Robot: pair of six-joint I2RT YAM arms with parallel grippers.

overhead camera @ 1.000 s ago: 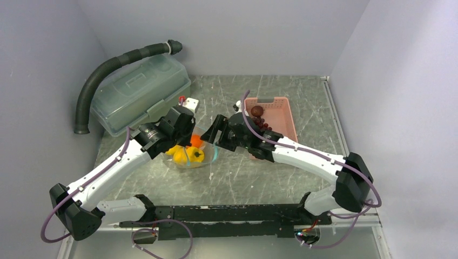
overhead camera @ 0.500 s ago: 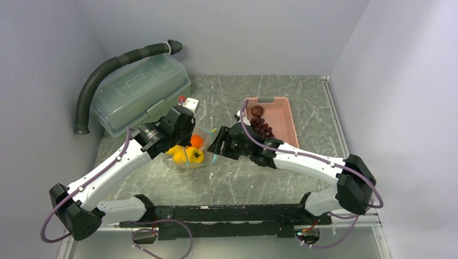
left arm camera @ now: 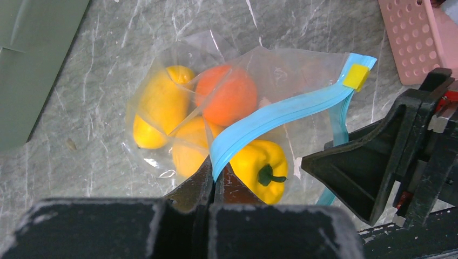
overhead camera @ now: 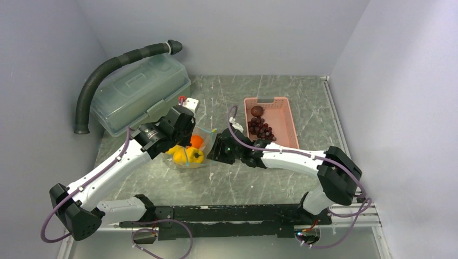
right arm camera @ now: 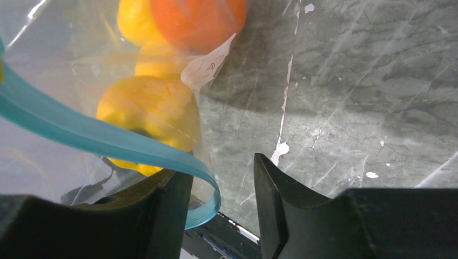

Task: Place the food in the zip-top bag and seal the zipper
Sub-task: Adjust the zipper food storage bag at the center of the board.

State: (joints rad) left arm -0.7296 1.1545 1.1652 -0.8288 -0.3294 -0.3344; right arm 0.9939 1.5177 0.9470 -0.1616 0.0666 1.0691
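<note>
The clear zip-top bag (overhead camera: 189, 155) lies on the table holding yellow oval fruits (left arm camera: 159, 105), a round orange one (left arm camera: 229, 97) and a yellow pepper (left arm camera: 259, 162). My left gripper (left arm camera: 215, 174) is shut on the teal-blue zipper (left arm camera: 281, 113) at the bag's near end. My right gripper (right arm camera: 222, 181) is open at the mouth's other end. The zipper's curled bend (right arm camera: 208, 202) sits in the gap, against the left finger (right arm camera: 167, 205). The grape bunch (overhead camera: 262, 130) and brown-red ball (overhead camera: 257, 110) lie in the pink basket (overhead camera: 283, 108).
A grey-green lidded box (overhead camera: 140, 93) stands at the back left with a black ribbed hose (overhead camera: 110, 66) curving over it. A small white block (overhead camera: 189, 102) sits on my left wrist. The yellow zipper slider (left arm camera: 356, 76) is at the strip's far end.
My right gripper has moved down to the bag's mouth, and its jaws have narrowed. The grapes in the basket are uncovered. The left arm has not moved.
</note>
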